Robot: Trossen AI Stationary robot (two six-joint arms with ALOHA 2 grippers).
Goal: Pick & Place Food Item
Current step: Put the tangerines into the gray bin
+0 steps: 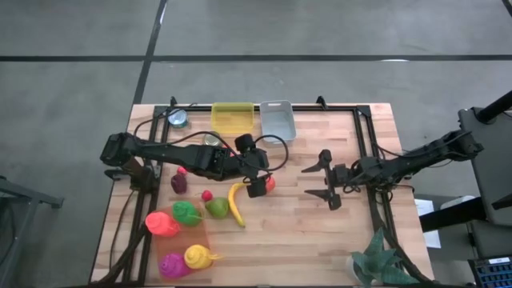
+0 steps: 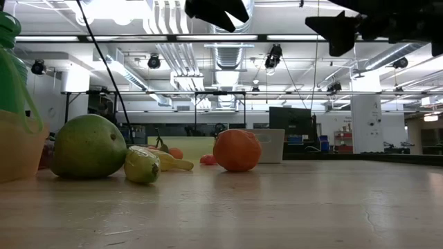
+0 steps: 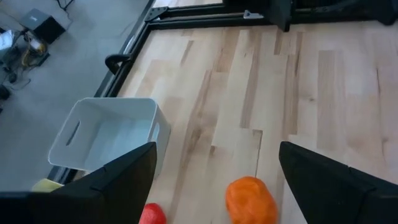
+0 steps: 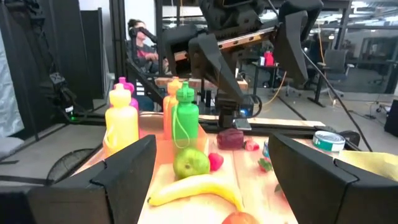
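An orange fruit (image 3: 250, 199) lies on the wooden table near its middle, also seen in the high view (image 1: 270, 184) and the low view (image 2: 237, 150). My left gripper (image 3: 217, 149) hangs open above it, tilted down, one finger on either side and clear of it; the high view shows the gripper (image 1: 261, 186) just left of the fruit. A yellow banana (image 1: 236, 204), a green pear (image 1: 216, 208) and a small red fruit (image 1: 206, 194) lie to the left of the orange. My right gripper (image 1: 322, 181) stands open and level, right of the orange, pointing at the fruit (image 4: 211, 143).
A yellow bin (image 1: 232, 116) and a white bin (image 1: 278, 118) stand at the far edge, with a can (image 1: 178, 118) to their left. Coloured bottles (image 1: 180, 236) stand at the near left, and a dark purple item (image 1: 179, 182) beside the left arm. A green plant (image 1: 376, 260) sits near right.
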